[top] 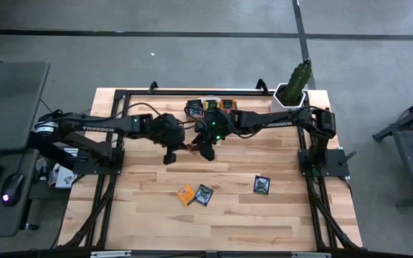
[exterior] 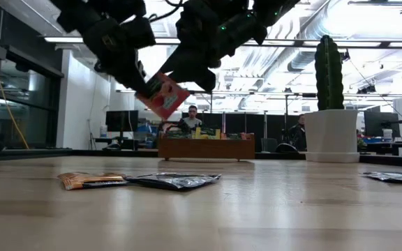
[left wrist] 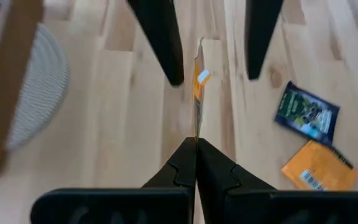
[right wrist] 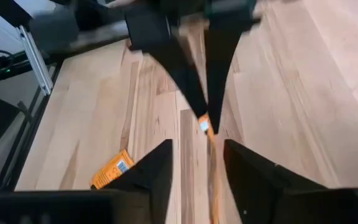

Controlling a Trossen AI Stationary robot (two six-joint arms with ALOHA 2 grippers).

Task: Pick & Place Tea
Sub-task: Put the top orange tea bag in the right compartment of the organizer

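An orange tea sachet hangs well above the table's middle, with my left gripper shut on it. My right gripper faces it from the table's right side and is open. Its two fingers stand on either side of the sachet's free end with a gap to each. On the table near the front lie an orange sachet, a dark one beside it, and a dark blue one farther right. My left gripper pinches the orange sachet by one edge between its two shut fingertips. The fingers slant down, coming from the table's left. The sachet stands edge-on in the wrist view, reaches out past the fingertips, tilted, and is lifted clear of the table.
A brown wooden tray with more sachets stands at the table's far edge. A cactus in a white pot stands at the far right corner. A black metal frame runs along the table's sides. People sit in the room beyond.
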